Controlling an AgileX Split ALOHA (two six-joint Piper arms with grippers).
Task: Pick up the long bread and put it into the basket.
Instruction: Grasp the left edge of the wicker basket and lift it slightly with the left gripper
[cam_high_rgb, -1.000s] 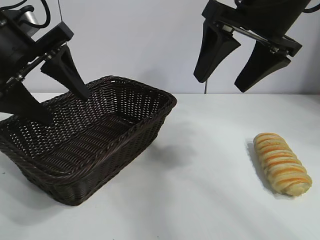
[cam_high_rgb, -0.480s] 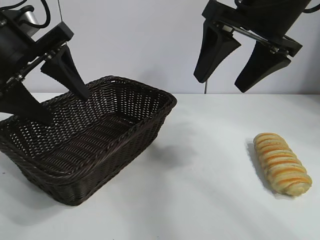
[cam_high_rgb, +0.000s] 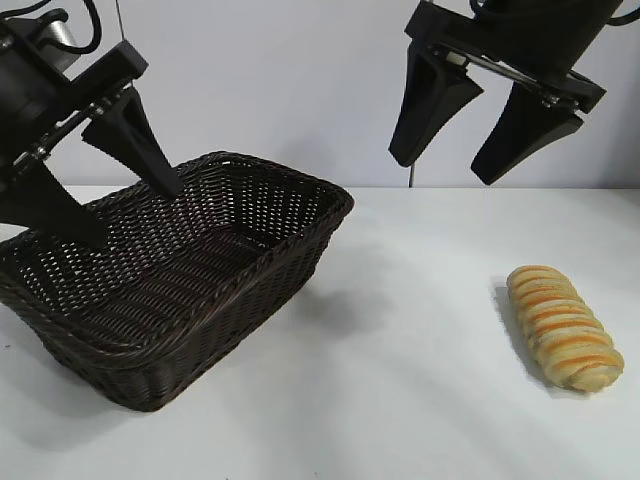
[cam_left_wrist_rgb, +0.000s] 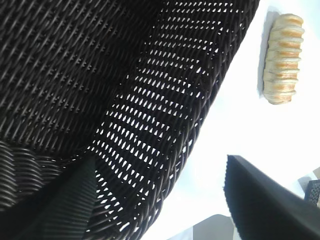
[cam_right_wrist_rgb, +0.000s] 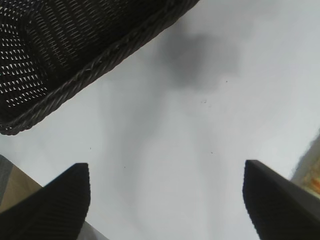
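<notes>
A white surface (cam_high_rgb: 420, 400) carried two things. On the left sat the basket (cam_high_rgb: 250, 215), a large rectangular one of dark brown woven wicker with sloping sides and a braided rim, turned at an angle so that one corner pointed toward the camera. Nothing could be seen inside it. Well apart from it, on the right side of the surface, lay the long bread (cam_high_rgb: 563, 326), a golden-tan loaf with ridged cross segments and orange-brown stripes, resting flat with nothing touching it.

The left tool (cam_high_rgb: 112, 200) hung over the left end of the basket, tilted downward, its two dark tapered fingers spread wide with nothing between them. One fingertip sat above the far rim and the other above the near left part of the basket. From the left wrist, the basket's weave filled most of the view, with the loaf small beyond its rim.

The right tool (cam_high_rgb: 450, 165) was high above the surface, between the basket and the loaf, pointing down, its fingers also wide apart and holding nothing. From the right wrist, bare surface lay between its fingers.
</notes>
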